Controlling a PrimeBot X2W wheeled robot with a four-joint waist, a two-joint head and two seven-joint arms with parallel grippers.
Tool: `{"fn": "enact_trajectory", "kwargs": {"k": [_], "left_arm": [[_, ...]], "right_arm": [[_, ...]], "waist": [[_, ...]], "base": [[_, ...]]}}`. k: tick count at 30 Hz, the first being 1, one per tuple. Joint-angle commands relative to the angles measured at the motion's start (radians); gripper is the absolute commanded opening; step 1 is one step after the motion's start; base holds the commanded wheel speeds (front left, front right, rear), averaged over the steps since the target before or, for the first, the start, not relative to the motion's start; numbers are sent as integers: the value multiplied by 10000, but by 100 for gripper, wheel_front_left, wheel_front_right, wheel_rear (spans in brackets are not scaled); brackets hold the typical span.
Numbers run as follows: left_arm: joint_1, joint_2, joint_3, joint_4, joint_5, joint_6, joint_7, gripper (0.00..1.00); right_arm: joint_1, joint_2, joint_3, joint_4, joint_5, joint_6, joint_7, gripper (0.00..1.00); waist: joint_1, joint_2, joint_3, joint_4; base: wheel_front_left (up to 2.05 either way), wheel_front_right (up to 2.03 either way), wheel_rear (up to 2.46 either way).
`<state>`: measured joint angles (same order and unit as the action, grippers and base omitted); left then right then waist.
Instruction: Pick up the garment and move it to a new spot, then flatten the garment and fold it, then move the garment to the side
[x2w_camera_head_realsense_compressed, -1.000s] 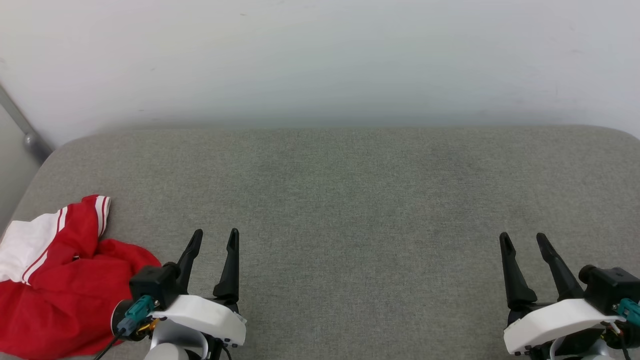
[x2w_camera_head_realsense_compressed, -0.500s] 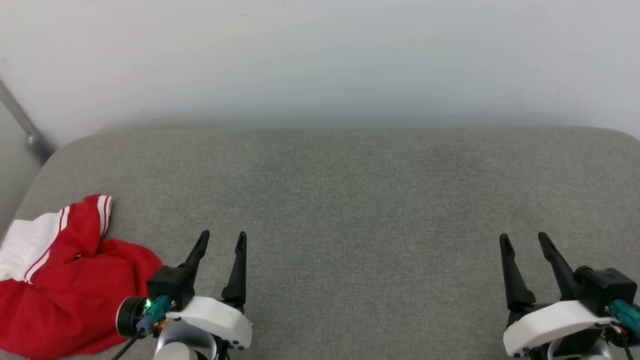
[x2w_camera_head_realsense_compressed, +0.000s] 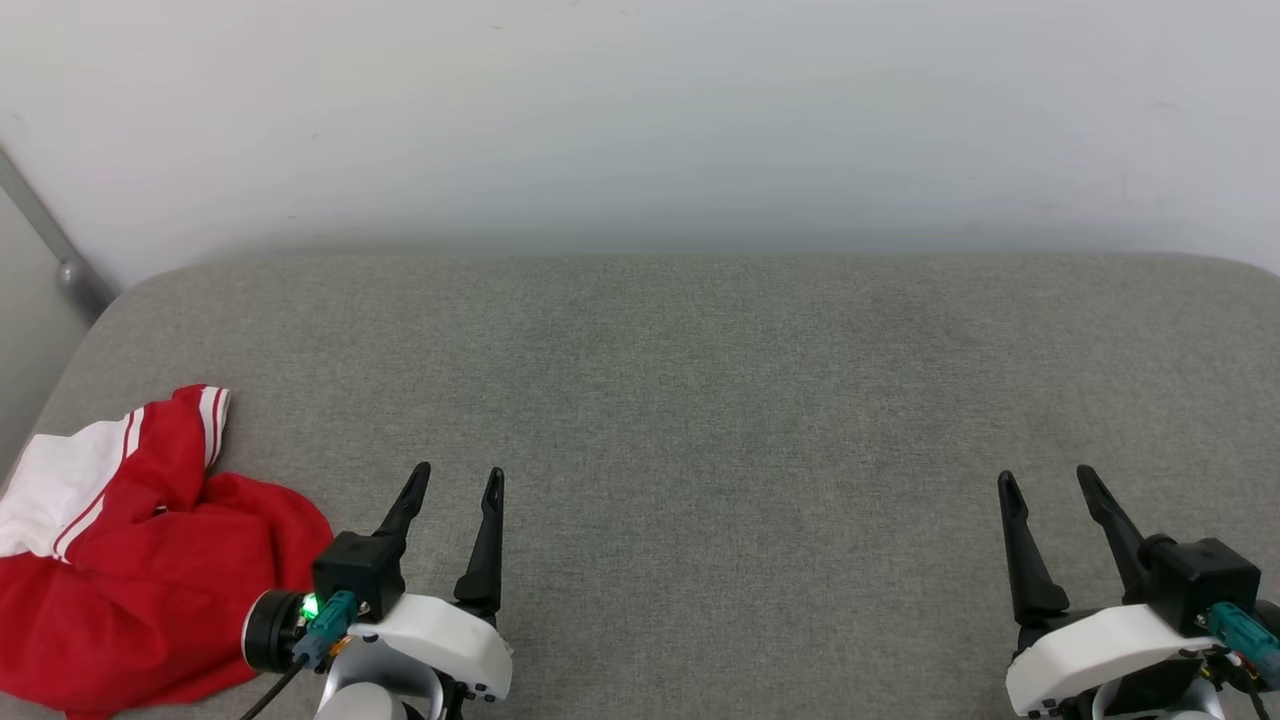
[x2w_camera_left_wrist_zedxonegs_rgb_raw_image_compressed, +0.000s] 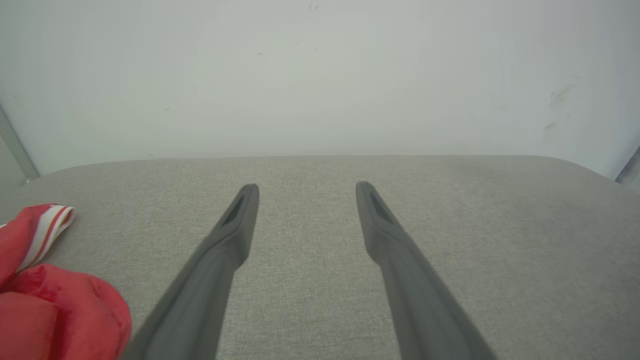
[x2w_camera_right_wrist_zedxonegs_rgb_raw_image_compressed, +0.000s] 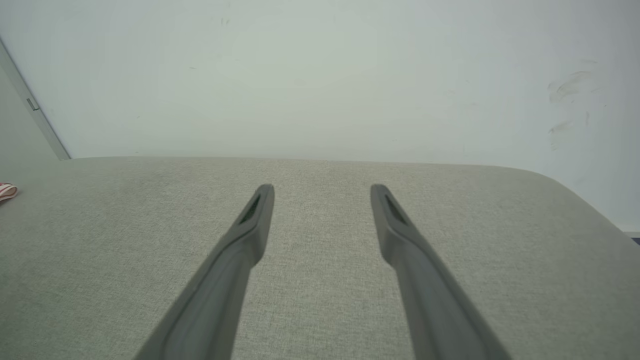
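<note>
The garment (x2w_camera_head_realsense_compressed: 130, 570), red with a white sleeve and red-and-white striped band, lies crumpled at the near left corner of the grey cushioned surface (x2w_camera_head_realsense_compressed: 700, 400). Its print is hidden in the folds. My left gripper (x2w_camera_head_realsense_compressed: 458, 478) hovers open just right of the garment, nothing between its fingers. In the left wrist view the garment (x2w_camera_left_wrist_zedxonegs_rgb_raw_image_compressed: 50, 310) shows at the lower left, beside the open left gripper (x2w_camera_left_wrist_zedxonegs_rgb_raw_image_compressed: 306, 189). My right gripper (x2w_camera_head_realsense_compressed: 1045, 480) stands open far to the right, also empty. The right wrist view catches the striped band (x2w_camera_right_wrist_zedxonegs_rgb_raw_image_compressed: 6, 191) at its left edge and the open right gripper (x2w_camera_right_wrist_zedxonegs_rgb_raw_image_compressed: 322, 190).
A pale wall (x2w_camera_head_realsense_compressed: 640, 120) rises right behind the grey surface. A grey metal bar (x2w_camera_head_realsense_compressed: 45, 240) slants down at the far left. The surface's left edge runs close beside the garment, and its corners are rounded.
My left gripper has drifted a little to the right and toward me, away from the garment. The right gripper has hardly moved. The garment lies as before.
</note>
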<state>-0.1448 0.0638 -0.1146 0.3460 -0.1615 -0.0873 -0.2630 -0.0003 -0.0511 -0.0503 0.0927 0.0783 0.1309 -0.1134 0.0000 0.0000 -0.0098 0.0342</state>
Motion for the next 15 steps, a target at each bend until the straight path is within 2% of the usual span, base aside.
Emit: {"fn": "enact_trajectory", "kwargs": {"k": [1,15], "left_arm": [[-70,-3,21,26,-12,43,-25,100],[-164,-29,58,189,-282,92,-25,100]], "right_arm": [[-78,14,-18,13,8,-3,-29,100],[-94,15,-27,86,230,-3,-186,100]], "waist": [[0,0,0,3],[0,0,3,64]], "base": [[0,0,0],[0,0,0]]}}
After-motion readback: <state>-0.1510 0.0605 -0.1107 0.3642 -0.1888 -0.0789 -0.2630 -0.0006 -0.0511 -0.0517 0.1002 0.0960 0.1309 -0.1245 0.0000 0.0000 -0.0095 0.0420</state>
